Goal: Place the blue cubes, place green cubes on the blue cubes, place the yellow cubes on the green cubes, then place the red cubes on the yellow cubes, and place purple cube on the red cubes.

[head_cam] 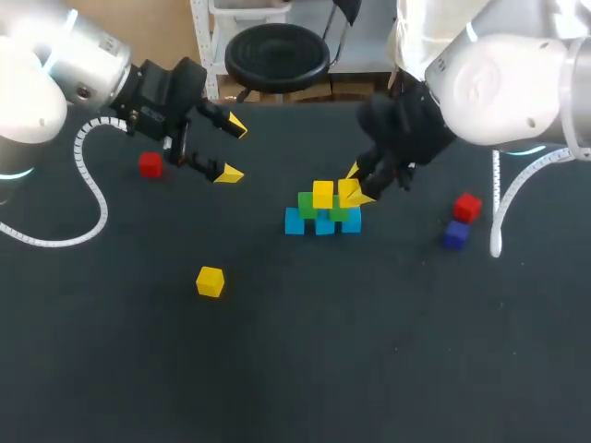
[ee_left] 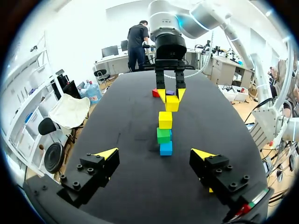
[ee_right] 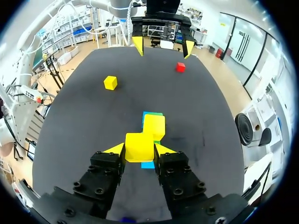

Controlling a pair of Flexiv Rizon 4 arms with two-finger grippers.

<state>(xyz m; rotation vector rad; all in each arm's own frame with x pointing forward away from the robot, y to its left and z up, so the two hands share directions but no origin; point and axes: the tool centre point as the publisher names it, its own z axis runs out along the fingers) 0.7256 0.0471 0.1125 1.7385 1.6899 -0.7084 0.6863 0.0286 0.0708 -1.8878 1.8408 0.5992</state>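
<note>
While pinching a yellow cube [ee_right: 139,147] over the blue-green stack [head_cam: 322,221] in right tool [head_cam: 359,184], with left tool [head_cam: 231,149] agape, empty: red cubes [head_cam: 150,164], purple cube [head_cam: 454,235] unplaced.

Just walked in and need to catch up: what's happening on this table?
Two arms are building a cube pyramid. The right end effector is shut on a yellow cube, holding it at the stack beside another yellow cube that sits on the green cubes, which rest on a row of blue cubes. The left end effector is open, hovering near a red cube. A third yellow cube, another red cube and a purple cube lie loose on the table.
</note>
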